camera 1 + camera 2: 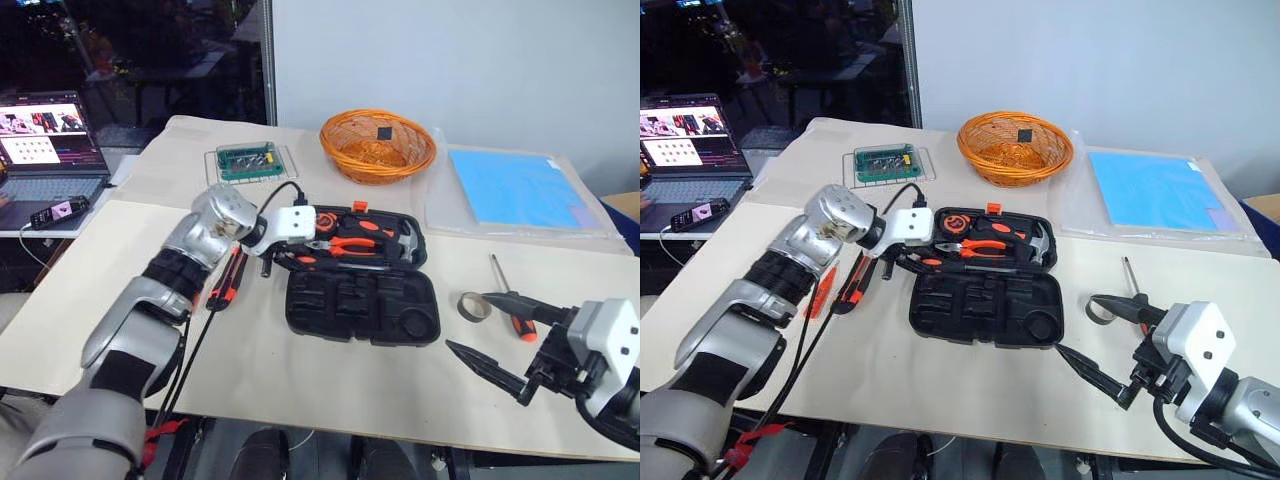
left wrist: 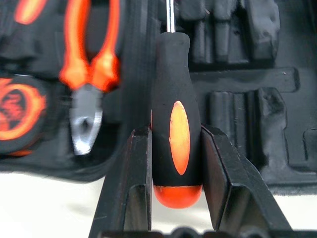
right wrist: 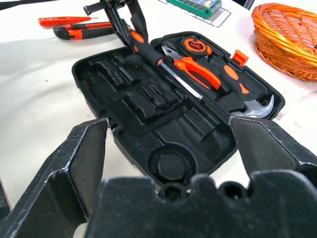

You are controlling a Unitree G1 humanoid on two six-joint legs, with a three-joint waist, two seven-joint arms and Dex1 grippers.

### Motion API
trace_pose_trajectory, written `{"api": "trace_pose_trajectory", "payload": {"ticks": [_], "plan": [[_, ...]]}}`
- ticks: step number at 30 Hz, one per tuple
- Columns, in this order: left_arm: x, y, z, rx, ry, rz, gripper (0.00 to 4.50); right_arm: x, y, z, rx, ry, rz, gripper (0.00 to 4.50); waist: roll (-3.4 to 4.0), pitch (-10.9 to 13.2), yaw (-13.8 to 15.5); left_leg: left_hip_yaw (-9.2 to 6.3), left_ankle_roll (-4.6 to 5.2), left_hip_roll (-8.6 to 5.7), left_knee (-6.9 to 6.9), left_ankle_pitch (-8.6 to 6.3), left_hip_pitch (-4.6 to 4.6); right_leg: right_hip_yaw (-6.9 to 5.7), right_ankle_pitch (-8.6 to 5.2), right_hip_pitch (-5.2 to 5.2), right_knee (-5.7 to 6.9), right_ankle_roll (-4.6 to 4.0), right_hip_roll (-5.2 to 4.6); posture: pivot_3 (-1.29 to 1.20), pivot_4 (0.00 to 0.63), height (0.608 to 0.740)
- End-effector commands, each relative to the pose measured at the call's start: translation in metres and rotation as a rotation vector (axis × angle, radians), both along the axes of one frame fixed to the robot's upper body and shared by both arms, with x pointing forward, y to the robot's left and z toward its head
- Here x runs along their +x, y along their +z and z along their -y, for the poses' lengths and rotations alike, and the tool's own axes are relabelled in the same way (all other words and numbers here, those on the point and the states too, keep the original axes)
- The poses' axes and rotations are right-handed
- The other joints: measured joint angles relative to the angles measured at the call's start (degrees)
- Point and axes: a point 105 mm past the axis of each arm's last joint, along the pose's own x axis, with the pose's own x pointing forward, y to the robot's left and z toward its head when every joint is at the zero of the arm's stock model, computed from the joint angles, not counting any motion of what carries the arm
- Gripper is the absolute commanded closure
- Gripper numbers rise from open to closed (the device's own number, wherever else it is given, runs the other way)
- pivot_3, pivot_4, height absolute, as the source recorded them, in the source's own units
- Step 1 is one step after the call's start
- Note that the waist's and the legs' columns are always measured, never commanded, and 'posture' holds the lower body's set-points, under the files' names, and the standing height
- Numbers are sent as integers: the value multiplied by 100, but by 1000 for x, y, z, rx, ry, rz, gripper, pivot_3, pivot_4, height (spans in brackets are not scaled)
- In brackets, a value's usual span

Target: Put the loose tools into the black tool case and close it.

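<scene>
One screwdriver (image 2: pixel 176 124) is clamped in the left gripper (image 2: pixel 176 163) over the open tool case (image 1: pixel 360 305); utility knife (image 1: pixel 853 285), tester (image 1: pixel 821 290), tape ring (image 1: pixel 474 306) and second screwdriver (image 1: pixel 510 300) remain out; right gripper (image 3: pixel 168 148) gapes empty.

Table (image 1: pixel 300 390), pale beige top. Open black tool case (image 1: pixel 362 298) lies near the middle. To its left: utility knife (image 1: pixel 854 285) and red tester screwdriver (image 1: pixel 820 291), side by side. To its right: tape ring (image 1: pixel 474 306) beside a screwdriver (image 1: pixel 508 296). Far side: green bit box (image 1: pixel 249 161), orange wicker basket (image 1: pixel 377 144), blue sheet (image 1: pixel 515 187).
</scene>
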Motion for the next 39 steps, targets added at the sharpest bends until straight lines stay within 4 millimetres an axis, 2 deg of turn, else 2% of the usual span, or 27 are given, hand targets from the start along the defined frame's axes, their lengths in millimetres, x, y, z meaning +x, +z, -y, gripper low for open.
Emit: {"api": "trace_pose_trajectory", "payload": {"ticks": [1,6,11,20,22,23,25,28,30,31,32,35,36,39], "plan": [[3,5,7,45,-18,46,3479,-3,9,-3,-21,-6,68,0,0,0,4,-2,0,0,2,0,-1,-1,-2,1,0,3,0,0,150,740],[3,-2,11,72,13,22,3479,-3,8,-4,-16,-12,69,0,1,0,4,-10,0,1,7,0,1,-3,-2,8,2,5,-2,0,150,740],[12,-2,17,60,80,31,3479,-3,8,-3,-16,-13,68,0,0,0,8,-15,0,0,7,0,3,-5,-3,12,3,6,-2,0,150,740],[19,-3,14,81,54,76,3479,-6,6,-1,-21,-10,63,0,1,0,1,-18,0,0,11,0,4,-6,-3,13,7,6,-2,0,150,740],[19,14,17,-16,45,86,2620,-8,7,-1,-24,-6,65,0,1,0,-1,-18,0,0,11,0,6,-6,-3,15,7,6,-2,0,150,740],[18,24,20,-80,39,82,2435,-9,7,-1,-25,-5,66,0,1,0,0,-18,0,0,11,0,6,-6,-3,15,8,6,-2,0,150,740],[11,42,24,-202,34,30,1651,-9,7,-1,-27,-5,67,0,2,1,0,-19,0,1,12,0,5,-6,-3,12,11,6,-2,0,150,740],[-3,54,23,-330,39,-74,1651,-10,8,-1,-27,-7,68,0,4,1,-5,-20,0,2,11,0,2,-6,-4,9,13,6,-3,0,150,740],[-12,57,24,-431,87,-157,2393,-10,8,0,-26,-9,67,0,8,1,-10,-22,0,1,10,0,3,-5,-7,11,13,10,-5,0,150,740],[-14,54,27,-482,112,-165,2928,-10,7,0,-24,-8,65,0,10,1,-10,-23,2,0,11,-1,4,-4,-10,13,19,13,-6,0,150,740],[-15,50,30,-514,140,-165,3133,-9,6,1,-23,-8,63,0,15,-2,-10,-24,3,-1,11,-1,5,-4,-12,13,20,15,-8,0,150,740],[-11,36,40,-620,262,-91,4244,-7,5,2,-16,-20,63,0,20,-5,7,-27,3,-2,12,-1,12,-3,-13,19,28,16,-8,0,150,740],[-8,31,42,-641,310,-68,4424,-6,5,3,-11,-29,65,0,20,-5,18,-31,4,-4,17,0,10,-4,-14,19,34,16,-8,0,150,740],[-5,15,47,-672,412,-9,4424,-4,5,3,-5,-39,69,0,17,-3,10,-34,5,-6,32,1,10,-4,-13,20,51,16,-8,0,150,740]]}}
